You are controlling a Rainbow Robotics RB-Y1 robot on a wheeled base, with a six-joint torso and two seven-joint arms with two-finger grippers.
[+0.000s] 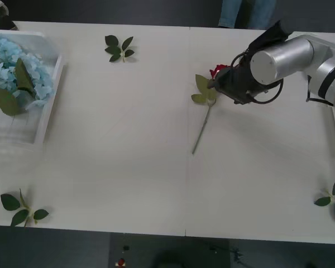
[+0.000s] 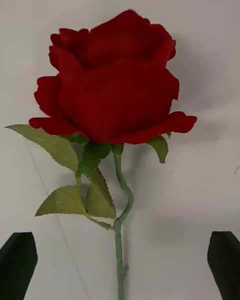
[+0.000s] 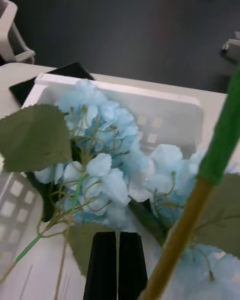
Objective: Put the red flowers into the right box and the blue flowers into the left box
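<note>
Right gripper (image 2: 120, 265) spread wide over the rose (image 1: 218, 71) lying mid-table (image 1: 128, 139), stem between fingers, not gripped. Left gripper (image 3: 118, 265) pinched closed above blue flowers (image 1: 14, 70) in left box (image 1: 49, 106).

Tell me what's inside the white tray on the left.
Pale blue flowers with big green leaves lie in the white tray. The blooms cover much of its floor, so anything beneath them is hidden.

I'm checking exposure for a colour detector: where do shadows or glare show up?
Front view: glare on the right arm's metal casing. Right wrist view: the red flower, ahead of the open right claw, casts a soft shadow on the table. Left wrist view: light glows through the left box's slots behind the blue flowers.
</note>
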